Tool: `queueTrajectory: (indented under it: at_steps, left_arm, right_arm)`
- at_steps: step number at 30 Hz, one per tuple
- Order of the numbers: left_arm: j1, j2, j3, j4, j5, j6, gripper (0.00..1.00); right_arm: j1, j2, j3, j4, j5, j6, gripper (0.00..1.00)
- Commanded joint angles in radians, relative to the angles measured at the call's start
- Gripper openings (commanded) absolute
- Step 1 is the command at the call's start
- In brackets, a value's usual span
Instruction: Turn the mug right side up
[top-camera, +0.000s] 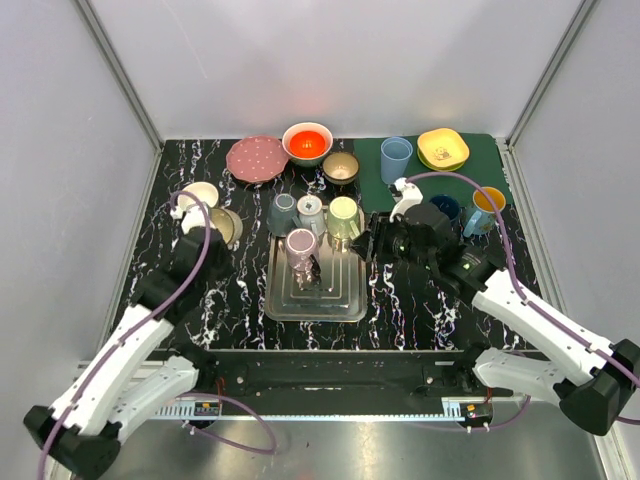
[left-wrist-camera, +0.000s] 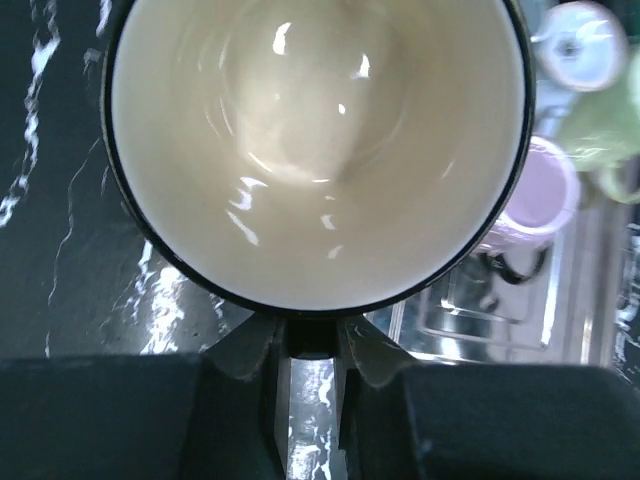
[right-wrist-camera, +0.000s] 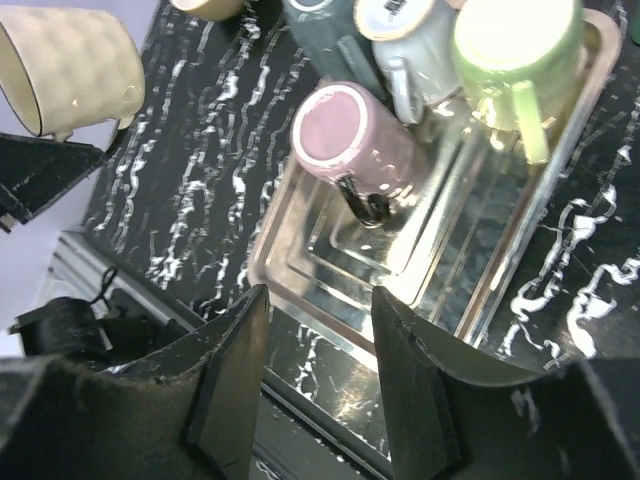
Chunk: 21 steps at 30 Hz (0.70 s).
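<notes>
My left gripper (top-camera: 197, 215) is shut on the handle (left-wrist-camera: 312, 338) of a cream quilted mug (top-camera: 200, 193) with a dark rim, at the table's left. The mug's open mouth (left-wrist-camera: 318, 150) faces the wrist camera. In the right wrist view the mug (right-wrist-camera: 72, 65) is tilted on its side, off the table. My right gripper (top-camera: 375, 243) is open and empty, with its fingers (right-wrist-camera: 232, 370) over the right edge of the metal tray (right-wrist-camera: 300, 290). A pink mug (top-camera: 300, 243) stands upside down on the tray (top-camera: 340, 300).
A grey mug (top-camera: 283, 212), a pale mug (top-camera: 311, 210) and a green mug (top-camera: 343, 215) crowd the tray's far end. A cream bowl (top-camera: 226, 226) sits by the left gripper. Plates, bowls and cups line the back, some on a green mat (top-camera: 440, 180).
</notes>
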Motion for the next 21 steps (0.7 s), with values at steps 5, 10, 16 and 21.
queueTrajectory:
  at_steps: [5,10,16,21]
  left_arm:
    - [0.239,0.283,-0.030,0.252,0.234,0.046,0.00]
    - [0.262,0.519,0.074,0.314,0.291,0.077,0.00]
    - [0.281,0.686,0.164,0.337,0.293,0.101,0.00]
    - [0.305,0.777,0.189,0.364,0.307,0.112,0.00]
  right_arm:
    - [0.004,-0.025,0.007,-0.087,0.196,-0.023,0.55]
    - [0.005,-0.009,0.028,-0.130,0.190,-0.057,0.58]
    - [0.005,0.047,0.039,-0.155,0.135,-0.077,0.62]
    - [0.005,0.079,0.033,-0.162,0.118,-0.091,0.67]
